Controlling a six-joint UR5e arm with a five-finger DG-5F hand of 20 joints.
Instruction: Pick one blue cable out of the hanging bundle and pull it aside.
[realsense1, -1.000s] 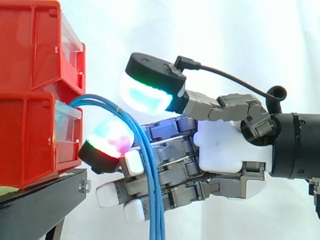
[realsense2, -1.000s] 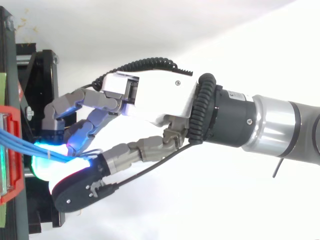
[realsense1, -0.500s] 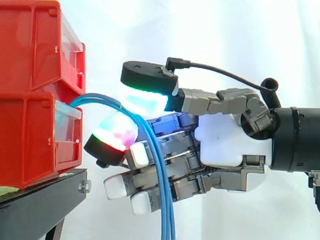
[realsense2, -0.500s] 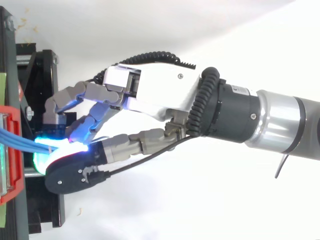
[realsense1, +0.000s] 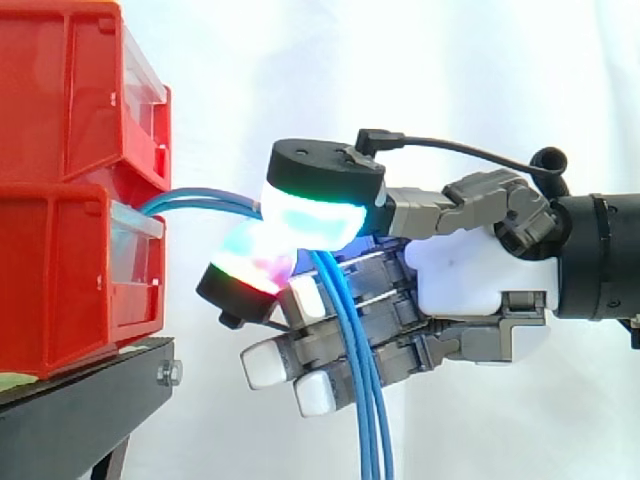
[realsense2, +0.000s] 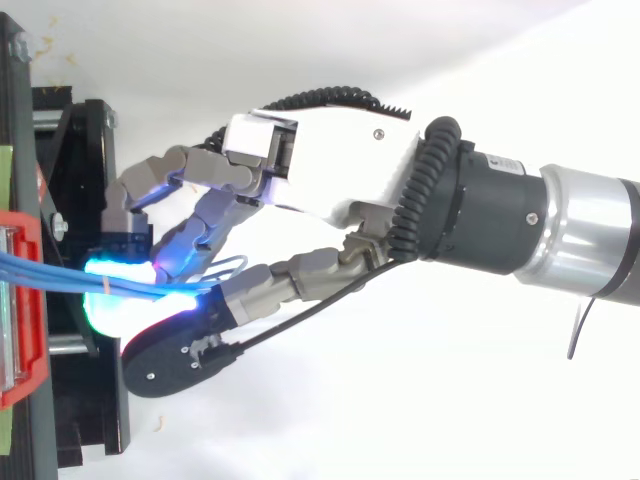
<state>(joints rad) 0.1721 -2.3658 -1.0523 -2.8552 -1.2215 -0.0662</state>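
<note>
Noted hand (realsense1: 470, 290) clamped by thumb and fingertip on blue cables (realsense1: 371, 450) just beside front of lower red bin (realsense1: 60, 280).

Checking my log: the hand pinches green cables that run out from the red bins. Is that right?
Not quite: the cables are blue, not green, as the side view shows. The hand does pinch them, and they run out from the red bins.

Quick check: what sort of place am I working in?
Likely a lab test bench: a white curtain behind, red bins stacked on a black stand, and blue cables hanging from the bins, pinched in the hand.
</note>
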